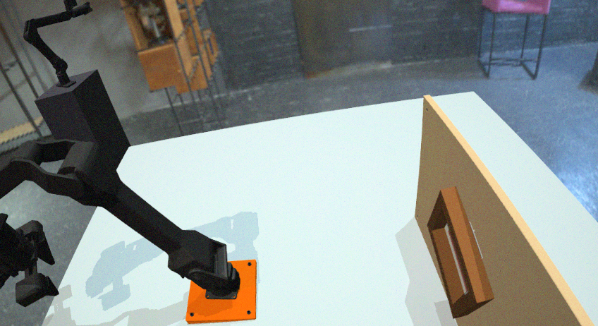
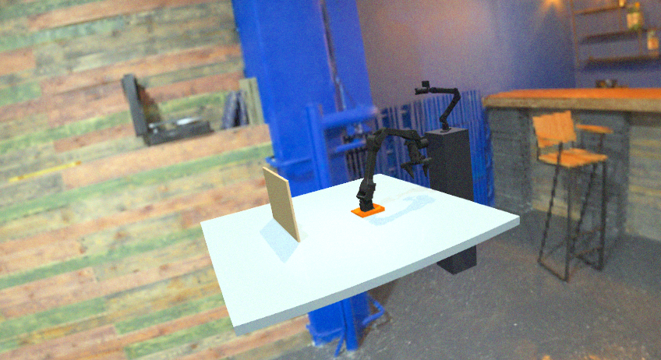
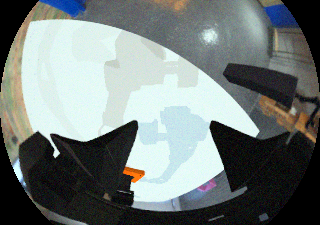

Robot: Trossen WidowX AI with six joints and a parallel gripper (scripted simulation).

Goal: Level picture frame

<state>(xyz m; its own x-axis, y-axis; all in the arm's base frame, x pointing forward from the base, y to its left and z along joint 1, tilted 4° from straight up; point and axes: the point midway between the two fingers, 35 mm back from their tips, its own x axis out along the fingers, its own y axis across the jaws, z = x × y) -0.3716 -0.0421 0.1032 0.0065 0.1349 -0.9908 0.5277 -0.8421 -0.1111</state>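
Note:
The brown picture frame hangs on the robot-facing side of the upright tan board. It is crooked: against the board's edges, its end nearer the top camera is lower and its far end higher. A thin pale strip shows beside its outer edge; the screw and notches are hidden. The frame does not show in the exterior view or the wrist view. My gripper is open and empty, far from the frame, on the opposite side of the arm's base, pointing down.
The arm stands on an orange base plate on the white table. The board stands across the table from the base. A dark pedestal with a second small arm stands beyond the table's edge.

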